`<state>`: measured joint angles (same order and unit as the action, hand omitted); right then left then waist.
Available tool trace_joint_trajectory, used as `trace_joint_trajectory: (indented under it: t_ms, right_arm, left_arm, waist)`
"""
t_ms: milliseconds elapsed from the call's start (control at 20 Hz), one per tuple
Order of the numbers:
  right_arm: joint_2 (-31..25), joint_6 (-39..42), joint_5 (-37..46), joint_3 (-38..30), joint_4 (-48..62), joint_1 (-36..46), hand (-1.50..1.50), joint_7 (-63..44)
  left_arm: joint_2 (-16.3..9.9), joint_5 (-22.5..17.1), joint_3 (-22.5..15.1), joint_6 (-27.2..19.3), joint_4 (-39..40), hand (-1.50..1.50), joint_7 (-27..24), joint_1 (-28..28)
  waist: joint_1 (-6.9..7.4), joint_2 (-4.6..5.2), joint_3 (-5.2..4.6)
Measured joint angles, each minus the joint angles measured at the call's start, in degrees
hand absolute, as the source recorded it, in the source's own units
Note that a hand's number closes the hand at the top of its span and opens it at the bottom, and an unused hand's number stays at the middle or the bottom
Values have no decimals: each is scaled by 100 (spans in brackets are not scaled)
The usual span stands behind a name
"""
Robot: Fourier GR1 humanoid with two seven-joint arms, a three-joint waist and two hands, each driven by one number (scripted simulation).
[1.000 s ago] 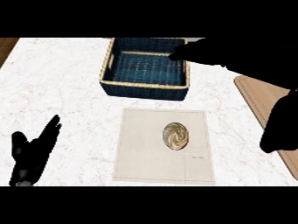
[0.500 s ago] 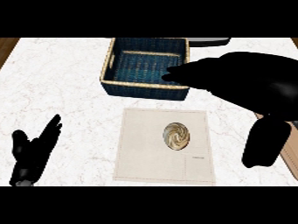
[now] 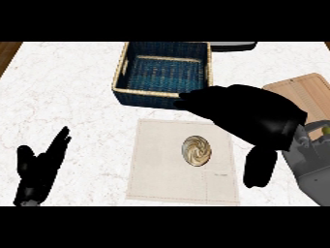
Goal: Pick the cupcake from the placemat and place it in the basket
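Observation:
A cupcake [image 3: 197,150] with swirled cream frosting sits on the beige placemat [image 3: 160,179], right of the mat's middle. The dark blue woven basket [image 3: 164,72] with a tan rim stands behind the mat, nothing visible inside. My right hand [image 3: 249,116] hovers open above the mat's far right part, fingers pointing left toward the basket's front rim and thumb hanging down beside the cupcake. It holds nothing. My left hand [image 3: 42,169] rests open at the lower left, fingers up.
A wooden cutting board [image 3: 307,89] lies at the right edge, partly behind my right forearm [image 3: 324,169]. A dark object [image 3: 232,46] shows behind the basket at the counter's back. White marble counter [image 3: 67,97] surrounds the mat.
My right hand has come down and forward from over the basket to above the mat's right part, and the forearm has entered view. The left hand, cupcake and basket have not moved.

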<state>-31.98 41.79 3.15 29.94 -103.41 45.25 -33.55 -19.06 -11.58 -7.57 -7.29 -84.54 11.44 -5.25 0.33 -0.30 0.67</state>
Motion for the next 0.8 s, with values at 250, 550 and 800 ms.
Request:
trace_joint_trajectory:
  t_ms: [250,550,800]
  right_arm:
    - [218,-173,776,382,239,-341,-150,357]
    - [414,-377,1405,483,652,-570,-150,923]
    - [630,-689,1941,671,874,-826,-150,1255]
  left_arm:
    - [37,40,13,44,-32,0,-44,-29]
    - [34,35,84,109,-55,0,100,-16]
    - [175,143,59,82,49,0,-25,6]
  waist:
    - [19,1,5]
    - [19,1,2]
    - [4,-7,13]
